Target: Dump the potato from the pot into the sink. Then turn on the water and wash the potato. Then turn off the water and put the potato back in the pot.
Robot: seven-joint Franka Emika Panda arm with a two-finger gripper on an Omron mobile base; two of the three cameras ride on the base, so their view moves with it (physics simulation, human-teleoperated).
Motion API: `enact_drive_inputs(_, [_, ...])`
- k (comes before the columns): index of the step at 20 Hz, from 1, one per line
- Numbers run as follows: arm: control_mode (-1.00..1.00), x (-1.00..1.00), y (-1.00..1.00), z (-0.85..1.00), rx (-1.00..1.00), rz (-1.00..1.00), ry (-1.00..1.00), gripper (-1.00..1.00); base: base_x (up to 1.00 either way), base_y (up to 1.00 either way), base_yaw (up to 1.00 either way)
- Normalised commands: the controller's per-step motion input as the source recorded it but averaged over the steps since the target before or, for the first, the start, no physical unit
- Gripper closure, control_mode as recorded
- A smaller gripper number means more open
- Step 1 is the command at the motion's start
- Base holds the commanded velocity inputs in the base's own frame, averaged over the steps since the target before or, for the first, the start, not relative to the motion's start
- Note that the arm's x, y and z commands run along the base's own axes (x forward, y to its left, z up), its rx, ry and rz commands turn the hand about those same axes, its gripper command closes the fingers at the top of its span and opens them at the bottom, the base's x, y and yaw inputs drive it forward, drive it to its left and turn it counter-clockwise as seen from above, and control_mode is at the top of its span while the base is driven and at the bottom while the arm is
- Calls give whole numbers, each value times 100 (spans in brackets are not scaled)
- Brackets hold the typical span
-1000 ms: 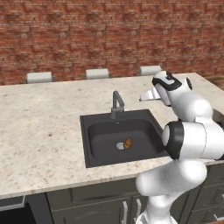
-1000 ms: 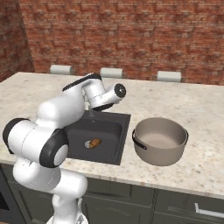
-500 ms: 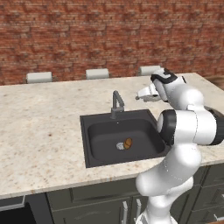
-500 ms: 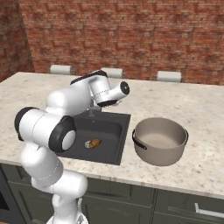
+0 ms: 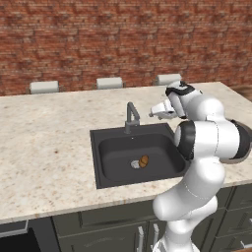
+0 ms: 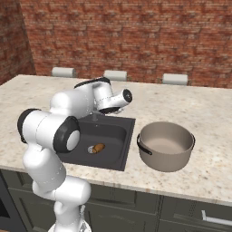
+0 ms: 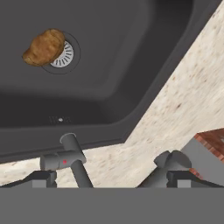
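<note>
The potato (image 7: 43,46) lies on the floor of the black sink (image 7: 144,83), partly over the silver drain (image 7: 65,56); it shows as well in the left base view (image 5: 143,161) and the right base view (image 6: 99,147). The grey pot (image 6: 165,145) stands upright on the counter right of the sink. My gripper (image 7: 107,175) hovers open above the sink's back edge. The dark faucet (image 7: 65,159) sits between its fingertips, close to the left one (image 7: 38,178). In the left base view the gripper (image 5: 153,112) is just right of the faucet (image 5: 130,115). No water runs.
A speckled beige counter (image 5: 49,142) surrounds the sink. A red brick wall (image 5: 98,39) runs behind it, beyond the tops of three pale stools. Dark cabinet fronts (image 6: 181,213) lie below the counter edge.
The hand has swung left from over the counter beside the sink toward the faucet. Potato and pot have not moved. The jaws stay open.
</note>
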Motion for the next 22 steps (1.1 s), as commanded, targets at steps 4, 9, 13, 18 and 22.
enact_drive_inputs(4, [-100, 12, 0, -35, 0, -3, 0, -100, 0, 0, 0])
enact_drive_inputs(9, [-100, 26, 0, -21, 0, -4, -2, -100, 0, 0, 0])
enact_drive_inputs(13, [-100, 34, 0, -12, 0, -5, -1, -100, 0, 0, 0])
enact_drive_inputs(18, [-100, 32, 2, -6, 0, -11, -2, -100, 0, 0, 0])
enact_drive_inputs(22, [-100, 24, 8, -3, 0, -12, 0, -100, 0, 0, 0])
